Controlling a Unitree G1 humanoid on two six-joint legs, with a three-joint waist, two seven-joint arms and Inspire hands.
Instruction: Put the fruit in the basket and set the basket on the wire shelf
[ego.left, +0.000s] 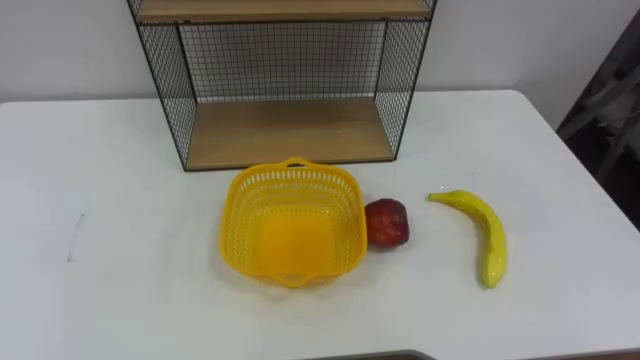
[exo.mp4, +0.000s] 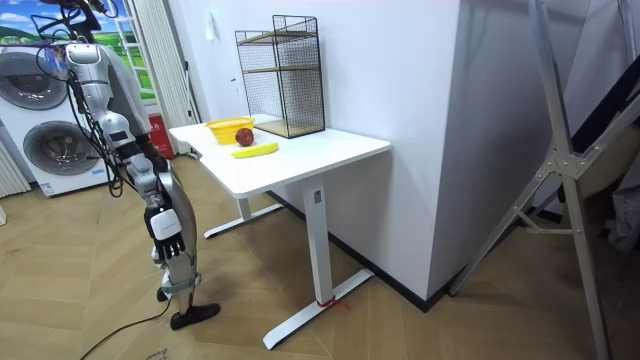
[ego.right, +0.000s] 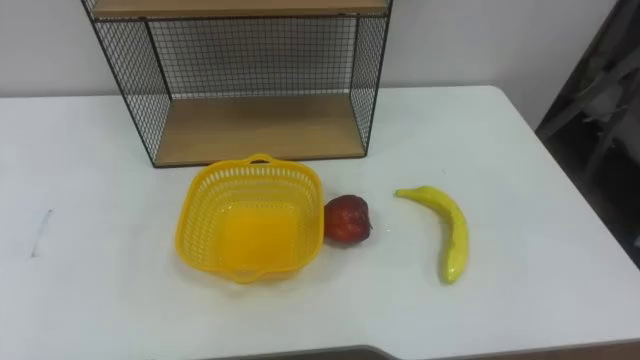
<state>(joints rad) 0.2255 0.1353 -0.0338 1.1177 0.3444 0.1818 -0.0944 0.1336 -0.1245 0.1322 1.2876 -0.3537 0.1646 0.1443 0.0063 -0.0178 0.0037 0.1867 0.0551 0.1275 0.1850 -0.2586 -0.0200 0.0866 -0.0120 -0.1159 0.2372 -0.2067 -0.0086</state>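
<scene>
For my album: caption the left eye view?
Empty yellow basket, red apple beside it, banana apart, wire shelf behind, on a white table.

the wire shelf runs off the top edge.

On the table, the basket sits before the wire shelf, apple touching its right, banana farther right.

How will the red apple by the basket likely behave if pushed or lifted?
The apple looks round, so a push would probably roll it. It seems to touch the yellow basket, which seems light and may slide. Its glossy skin could be slippery.
</scene>
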